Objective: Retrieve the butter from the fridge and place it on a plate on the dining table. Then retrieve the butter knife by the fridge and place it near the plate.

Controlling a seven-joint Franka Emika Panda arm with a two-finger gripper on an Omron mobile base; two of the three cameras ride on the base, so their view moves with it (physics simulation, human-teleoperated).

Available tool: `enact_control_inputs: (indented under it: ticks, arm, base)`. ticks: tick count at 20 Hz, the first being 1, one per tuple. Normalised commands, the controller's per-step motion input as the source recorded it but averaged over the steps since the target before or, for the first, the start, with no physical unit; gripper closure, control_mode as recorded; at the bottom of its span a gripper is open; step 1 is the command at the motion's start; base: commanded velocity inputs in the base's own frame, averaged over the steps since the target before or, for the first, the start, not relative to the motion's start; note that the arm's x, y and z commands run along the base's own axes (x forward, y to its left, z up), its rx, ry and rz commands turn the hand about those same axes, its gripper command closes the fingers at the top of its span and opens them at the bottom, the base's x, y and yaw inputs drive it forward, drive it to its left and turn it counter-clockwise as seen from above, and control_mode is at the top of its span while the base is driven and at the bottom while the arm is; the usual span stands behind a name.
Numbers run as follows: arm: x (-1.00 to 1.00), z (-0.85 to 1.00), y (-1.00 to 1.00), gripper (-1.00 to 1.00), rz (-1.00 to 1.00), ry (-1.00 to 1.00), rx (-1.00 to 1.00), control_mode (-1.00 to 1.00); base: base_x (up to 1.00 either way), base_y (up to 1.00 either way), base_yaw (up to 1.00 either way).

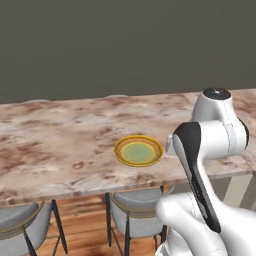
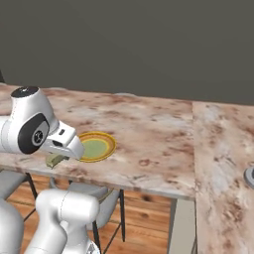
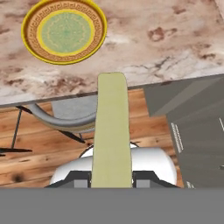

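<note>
- Claw, bottom centre of the hand view, clamped on the butter
- Plate, upper left, bare on the counter; butter short of it

Surface: polished brown-cream marble look. Plate: glossy glazed yellow rim, matt green centre. Butter: smooth, matt, pale. Floor: wood planks.

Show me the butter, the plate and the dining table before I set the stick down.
butter (image 3: 111,131): hand view, middle of the pale stick.
plate (image 1: 138,150): left base view, pale green centre.
dining table (image 2: 154,134): right base view, bare marbled top right of the plate.
</note>
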Motion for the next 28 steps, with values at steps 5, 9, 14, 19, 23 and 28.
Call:
enact_control_inputs:
  ticks: [5, 9, 14, 19, 23, 28]
  arm:
    - [0.00, 0.00, 0.00, 1.00, 0.00, 0.00, 0.00, 1.00]
    - [0.00, 0.00, 0.00, 1.00, 0.00, 0.00, 0.00, 1.00]
    - [0.10, 0.00, 0.07, 1.00, 0.00, 0.00, 0.00, -1.00]
    - [0.75, -0.01, 0.21, 1.00, 0.00, 0.00, 0.00, -1.00]
    - [0.76, -0.07, 0.11, 1.00, 0.05, -0.02, 0.04, -1.00]
    - [0.83, -0.39, 0.03, 1.00, 0.03, -0.03, 0.04, -1.00]
  base:
    - [0.21, 0.53, -0.08]
    - [0.11, 0.33, -0.07]
    - [0.22, 0.25, -0.03]
    - [0.00, 0.00, 0.00]
    - [0.00, 0.00, 0.00]
    - [0.00, 0.00, 0.00]
